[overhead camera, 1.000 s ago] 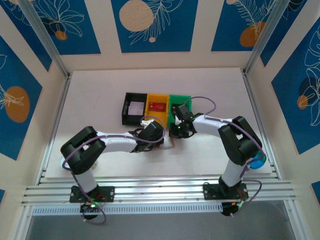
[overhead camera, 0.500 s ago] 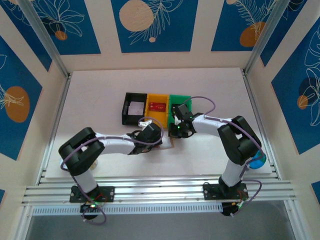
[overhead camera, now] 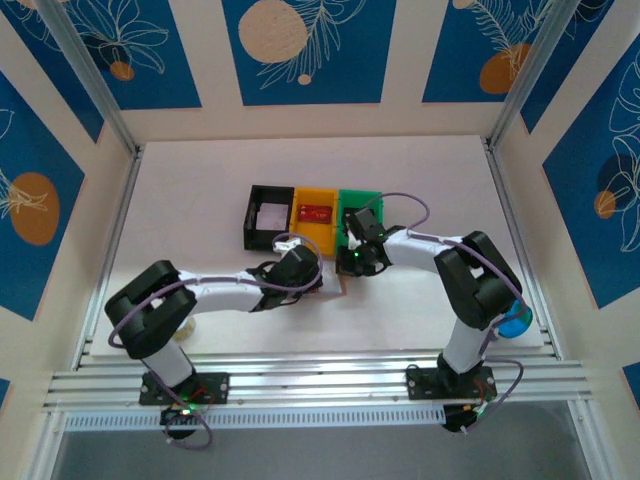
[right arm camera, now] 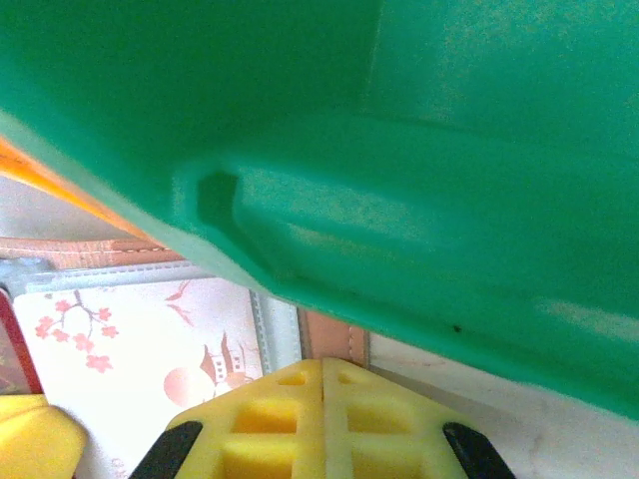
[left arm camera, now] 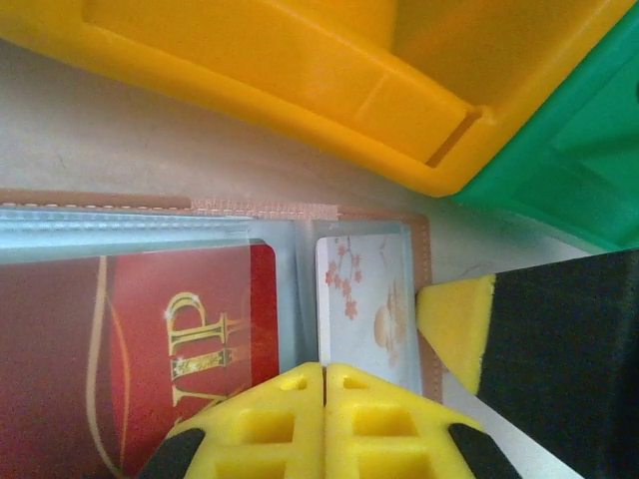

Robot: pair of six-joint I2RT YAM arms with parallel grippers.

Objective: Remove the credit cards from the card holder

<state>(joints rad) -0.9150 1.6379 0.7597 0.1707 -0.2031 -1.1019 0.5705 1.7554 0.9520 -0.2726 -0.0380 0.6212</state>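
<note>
The card holder point(left arm camera: 260, 207) lies open on the table just in front of the bins, its tan rim framing clear pockets. One pocket holds a red VIP card point(left arm camera: 180, 349). The pocket beside it holds a white card with blossoms point(left arm camera: 364, 299). My left gripper point(left arm camera: 324, 371) is shut, its tips down at the white card's left edge. My right gripper point(right arm camera: 322, 367) is also shut and rests on the holder's tan right edge point(right arm camera: 334, 339). From above, both grippers point(overhead camera: 305, 268) point(overhead camera: 357, 262) crowd over the holder point(overhead camera: 340, 284).
Three bins stand in a row right behind the holder: black point(overhead camera: 250, 220), yellow point(overhead camera: 300, 232) and green point(overhead camera: 345, 198). The yellow bin has a red card point(overhead camera: 314, 213) in it. The green bin's wall point(right arm camera: 399, 150) hangs close over my right gripper.
My left gripper's jaws have closed from slightly apart. The left arm's elbow has dropped and swung left. Both grippers stay over the holder.
</note>
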